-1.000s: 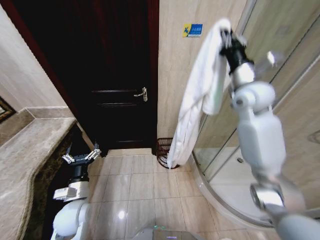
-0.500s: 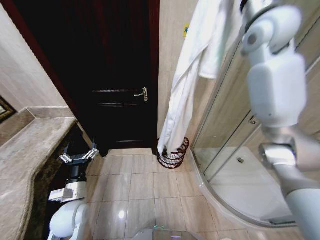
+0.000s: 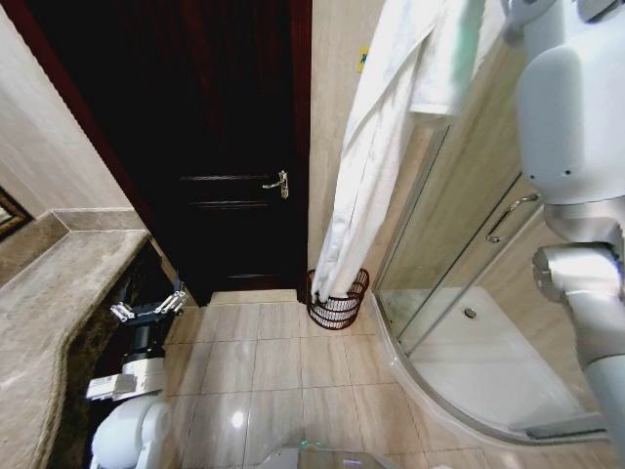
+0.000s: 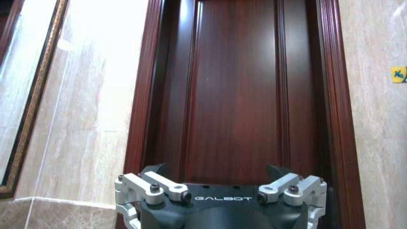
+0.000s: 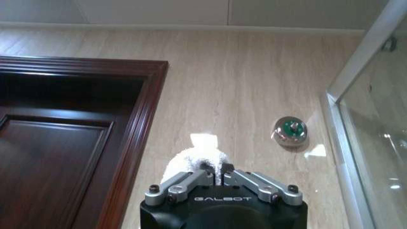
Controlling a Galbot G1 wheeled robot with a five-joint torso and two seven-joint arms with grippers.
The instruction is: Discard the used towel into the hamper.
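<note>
A tiled bathroom with a dark door [image 3: 234, 147]. The left gripper [image 3: 148, 311] hangs spread and empty by the counter [image 3: 59, 293]. The right gripper [image 5: 213, 179] – pressed together – pinches the white towel [image 3: 376, 156], whose lower end dangles into the hamper [image 3: 337, 298].

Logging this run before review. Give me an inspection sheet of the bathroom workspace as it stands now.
Surface: beige tiled floor, bare apart from the basket.
Job's things: white towel hangs in a long drape from the raised right arm, its lower end at the rim of the hamper, which stands on the floor in the corner between door and shower.
Clutter: nothing seen.
Grippers: right gripper raised high, fingers closed on a tuft of towel; left gripper low beside the stone counter, fingers spread, holding nothing.
Cables: nothing seen.
Surroundings: dark wooden door shut, glass shower enclosure on the robot's right, tiled walls.
</note>
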